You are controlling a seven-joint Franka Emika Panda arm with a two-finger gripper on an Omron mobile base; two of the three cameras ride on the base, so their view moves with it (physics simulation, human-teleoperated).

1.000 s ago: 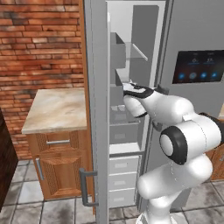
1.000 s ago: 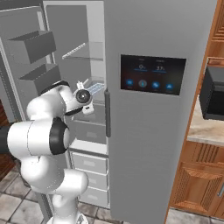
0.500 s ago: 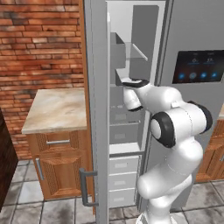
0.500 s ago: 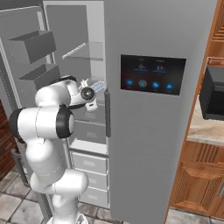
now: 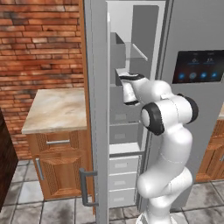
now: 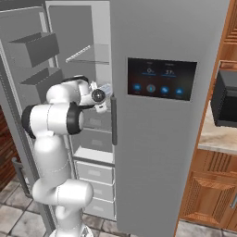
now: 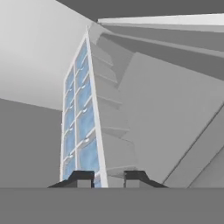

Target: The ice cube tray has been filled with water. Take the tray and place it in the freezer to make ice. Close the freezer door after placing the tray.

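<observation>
Hand view shows the gripper (image 7: 105, 177) clenched on the tray (image 7: 83, 118), its two dark fingertips (image 7: 83, 177) pinching the near white rim while the tray runs away from the camera on edge, its two rows of pale blue water (image 7: 85, 120) cells facing left. Grey freezer walls and a pale shelf edge (image 7: 162, 19) surround it. In the left base view the gripper (image 5: 124, 83) sits inside the freezer (image 5: 131, 52) at mid height, just below a glass shelf (image 5: 135, 51), with the hand's white body hiding the tray. In the right base view the tray (image 6: 104, 89) shows as a pale sliver at the gripper (image 6: 102, 95), just beside the edge of the display door (image 6: 162, 115) and above its bar handle (image 6: 114, 121). Compared with a second ago, the arm has folded: the elbow has swung round and upward and the wrist has pushed deeper into the compartment, carrying the tray further in. Half a second ago the hand was slightly lower and nearer the opening. The freezer door (image 5: 97, 109) stands wide open, as before, its bins (image 6: 34, 48) on the inside face and its handle (image 5: 85, 188) low on the outer edge. Pale drawers (image 6: 95, 173) lie below the arm. A marble counter (image 5: 54, 109) on wooden cabinets stands against the brick wall (image 5: 39, 43) to the left.
</observation>
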